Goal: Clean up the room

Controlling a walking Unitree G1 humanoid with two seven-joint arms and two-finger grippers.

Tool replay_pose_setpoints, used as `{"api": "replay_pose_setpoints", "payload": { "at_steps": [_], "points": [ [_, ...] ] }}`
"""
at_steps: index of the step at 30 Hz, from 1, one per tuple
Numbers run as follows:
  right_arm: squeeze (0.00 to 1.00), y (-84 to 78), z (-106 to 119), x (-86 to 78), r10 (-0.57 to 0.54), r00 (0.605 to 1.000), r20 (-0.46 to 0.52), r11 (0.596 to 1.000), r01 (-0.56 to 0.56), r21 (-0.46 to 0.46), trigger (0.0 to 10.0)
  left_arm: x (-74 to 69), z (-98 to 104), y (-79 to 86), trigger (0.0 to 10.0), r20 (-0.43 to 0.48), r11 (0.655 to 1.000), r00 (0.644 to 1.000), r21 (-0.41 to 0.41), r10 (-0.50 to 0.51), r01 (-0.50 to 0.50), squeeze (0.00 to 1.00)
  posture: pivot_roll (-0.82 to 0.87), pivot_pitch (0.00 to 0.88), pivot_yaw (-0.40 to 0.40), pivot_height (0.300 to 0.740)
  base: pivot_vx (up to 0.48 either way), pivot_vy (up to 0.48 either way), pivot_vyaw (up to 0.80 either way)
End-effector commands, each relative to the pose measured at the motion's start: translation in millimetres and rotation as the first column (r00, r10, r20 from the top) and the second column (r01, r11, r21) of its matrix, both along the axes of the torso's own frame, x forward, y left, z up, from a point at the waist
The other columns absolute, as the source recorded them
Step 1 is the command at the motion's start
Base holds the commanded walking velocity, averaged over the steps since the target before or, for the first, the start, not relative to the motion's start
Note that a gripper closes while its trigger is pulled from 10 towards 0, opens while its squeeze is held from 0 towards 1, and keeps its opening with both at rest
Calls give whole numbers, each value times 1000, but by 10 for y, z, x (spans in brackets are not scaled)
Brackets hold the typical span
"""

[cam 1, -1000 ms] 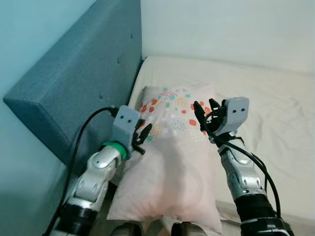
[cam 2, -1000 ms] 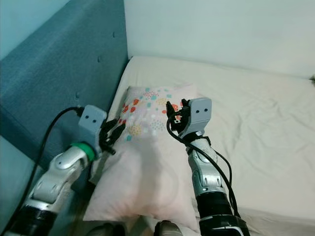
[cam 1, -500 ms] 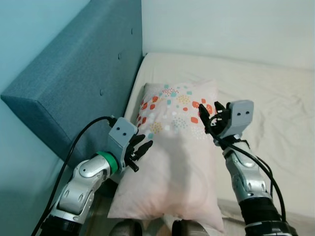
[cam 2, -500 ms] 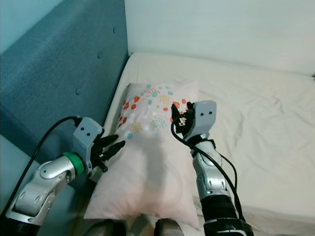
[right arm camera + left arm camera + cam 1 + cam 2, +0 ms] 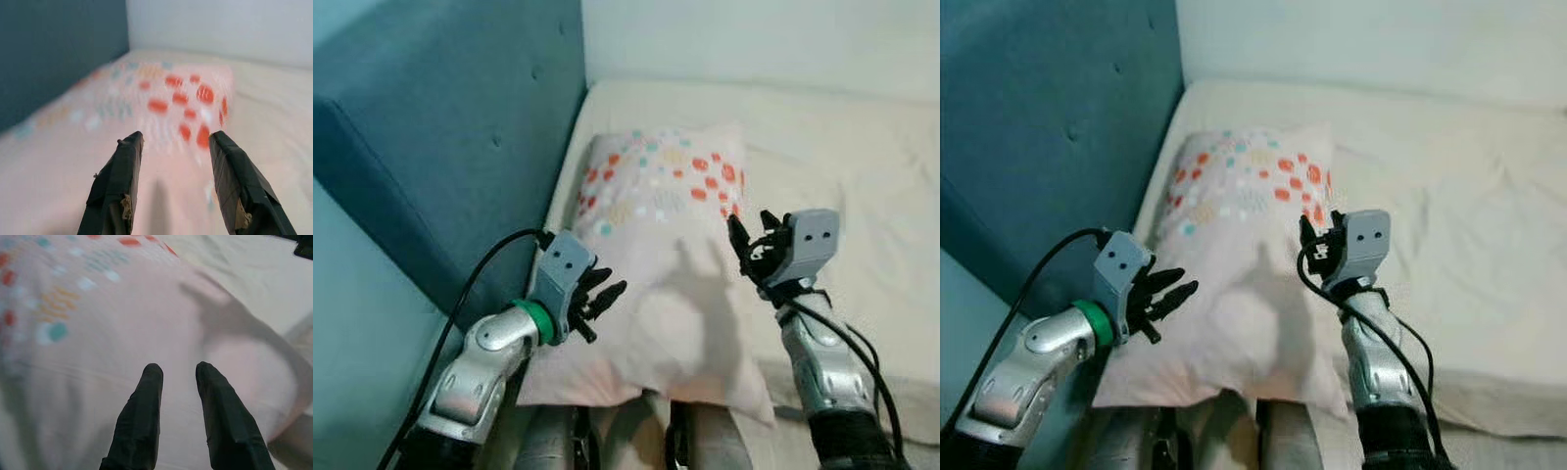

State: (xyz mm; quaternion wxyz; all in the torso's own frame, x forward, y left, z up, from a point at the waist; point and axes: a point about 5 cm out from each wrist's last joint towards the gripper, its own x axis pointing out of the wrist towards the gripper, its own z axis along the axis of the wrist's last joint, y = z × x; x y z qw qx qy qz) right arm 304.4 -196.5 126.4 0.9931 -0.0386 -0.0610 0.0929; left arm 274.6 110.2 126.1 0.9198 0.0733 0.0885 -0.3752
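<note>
Pale pink pillow with coloured dots [image 5: 661, 255] laid on cream-sheeted bed [image 5: 862, 196] at 12 o'clock — placement looks done; left end effector [image 5: 599, 299] and right end effector [image 5: 750, 250] both apart, empty — rest of room unjudgeable.

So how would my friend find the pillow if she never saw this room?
Look for the big blue headboard at the end of the bed. Right beside it, on the cream sheet, lies the pillow. It is pale pink with orange and teal spots at its far end, the only patterned thing there.
</note>
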Motion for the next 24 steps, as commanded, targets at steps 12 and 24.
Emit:
{"api": "replay_pose_setpoints", "payload": {
  "at_steps": [12,24],
  "points": [
    [0,-249,318,-956,506,828,-243,829,-544,-127,10000,-344,329,307,10000,-125,941,933,-30,-337,336,0,-110,89,95,606,0,0,0],
    [0,-279,-467,-1549,532,558,-637,716,-697,-12,10000,-716,-210,616,10000,-337,814,843,269,-420,514,0,-106,111,107,606,0,0,0]
  ]
}}
